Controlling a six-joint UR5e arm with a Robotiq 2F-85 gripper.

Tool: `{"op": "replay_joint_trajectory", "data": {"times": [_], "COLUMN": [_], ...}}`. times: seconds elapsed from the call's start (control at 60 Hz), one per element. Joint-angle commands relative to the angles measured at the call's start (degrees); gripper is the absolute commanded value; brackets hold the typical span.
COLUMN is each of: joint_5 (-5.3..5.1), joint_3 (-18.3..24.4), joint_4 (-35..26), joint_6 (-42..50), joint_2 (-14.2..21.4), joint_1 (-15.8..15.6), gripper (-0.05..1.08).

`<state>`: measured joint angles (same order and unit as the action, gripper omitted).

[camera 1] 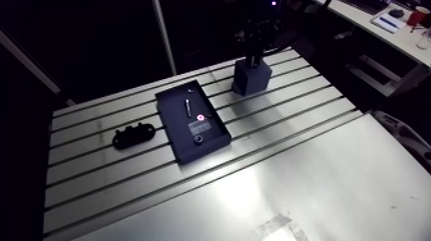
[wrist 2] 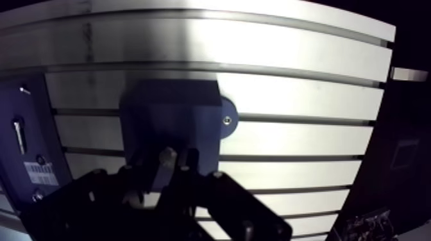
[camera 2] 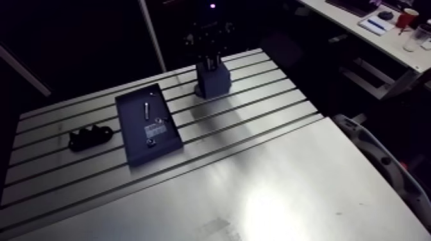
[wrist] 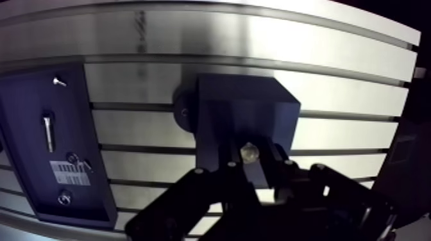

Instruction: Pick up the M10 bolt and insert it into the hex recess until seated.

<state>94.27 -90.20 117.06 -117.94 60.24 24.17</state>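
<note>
Slotted table point(camera 1: 308, 166), dark tray point(camera 1: 172, 122), block point(camera 1: 251, 78) (dark blue), black fixture point(camera 1: 135, 135)

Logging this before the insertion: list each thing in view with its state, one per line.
gripper: shut on the bolt, over the block.
bolt: clamped in the gripper, not seated.
block: standing on the table, under the gripper.
tray: flat on the table, a screw lying in it.
bracket: lying on the table beside the tray.
</note>
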Motion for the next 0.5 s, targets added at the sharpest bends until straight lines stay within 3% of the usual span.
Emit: {"op": "replay_joint_trajectory", "data": {"times": [0.017,0.5], "joint_5": [0.08,0.26], "joint_3": [0.0,0.2], "joint_4": [0.0,0.0], "joint_6": [0.0,0.0], "joint_2": [0.0,-0.4], "joint_1": [-0.1,-0.1], "gripper": [0.69,0.72]}}
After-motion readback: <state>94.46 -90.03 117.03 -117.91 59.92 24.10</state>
